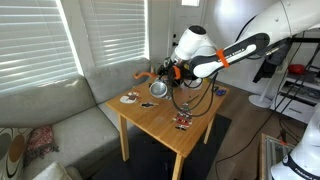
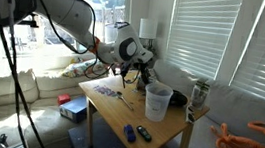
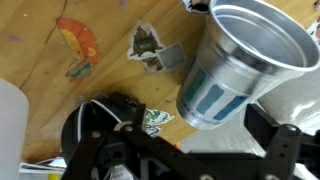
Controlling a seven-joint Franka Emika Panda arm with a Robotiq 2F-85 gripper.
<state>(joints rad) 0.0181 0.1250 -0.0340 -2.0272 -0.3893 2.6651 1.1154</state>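
The end effector hovers beside a metal cup, seemingly empty-handed.

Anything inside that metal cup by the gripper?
In the wrist view the metal cup lies tilted, mouth open toward the camera; the visible inner wall looks bare. Its bottom is shadowed, so small contents cannot be ruled out.

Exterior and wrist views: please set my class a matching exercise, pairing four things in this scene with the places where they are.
Things:
1. metal cup
2. orange octopus toy
3. red and blue box
4. small blue items

Places:
A. on the floor beside the table
B. near the table's front edge in an exterior view
C. on the sofa
D. on the table, close under the wrist camera

Pairs: 1-D, 2-C, 3-C, 4-B
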